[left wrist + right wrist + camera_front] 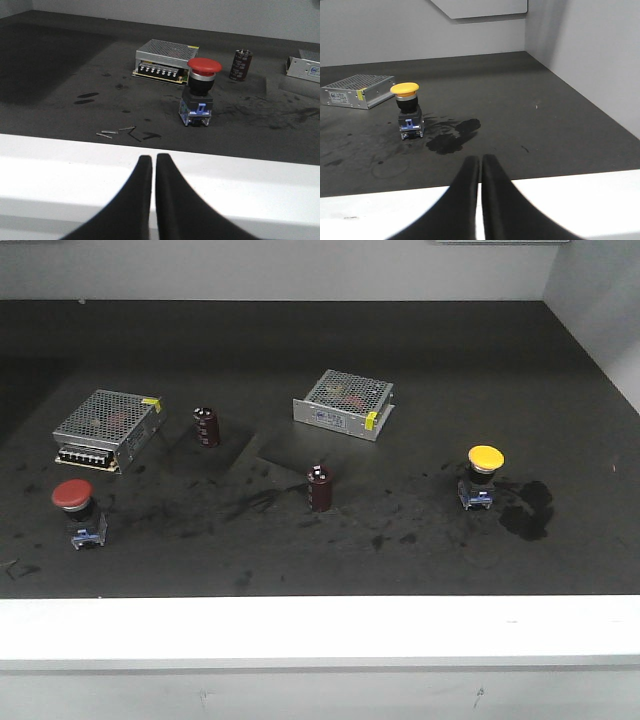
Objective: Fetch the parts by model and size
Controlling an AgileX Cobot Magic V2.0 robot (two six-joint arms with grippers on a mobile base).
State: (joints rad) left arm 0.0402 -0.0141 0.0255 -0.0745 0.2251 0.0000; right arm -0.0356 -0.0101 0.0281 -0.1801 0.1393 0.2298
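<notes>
the left gripper (153, 159) hangs over the white front ledge (320, 625), its 2 black fingers (142, 185) pressed together with only a hairline slit between them, holding nothing. beyond it on the dark table (420, 350), near the front left, the red-capped switch (78, 512) stands upright on its dark base and blue-grey block. in the left wrist view a few thin metal slivers (116, 132) lie just left of it, near the ledge. behind the red switch and slightly right sits 1 silver mesh-topped box (108, 428), with its terminal strip facing front. a maroon capacitor (207, 426) stands upright just beside that box's right end. a 2nd capacitor (320, 487) stands upright near the table's middle. behind it lies the 2nd mesh-topped box (343, 404). further right, the yellow-capped switch (483, 476) stands upright, well apart from the red one, with a dark stain (527, 508) on the table just to its right. the right gripper (480, 160) is over the ledge in front of that stain, its fingers (495, 190) also closed against each other and empty.
</notes>
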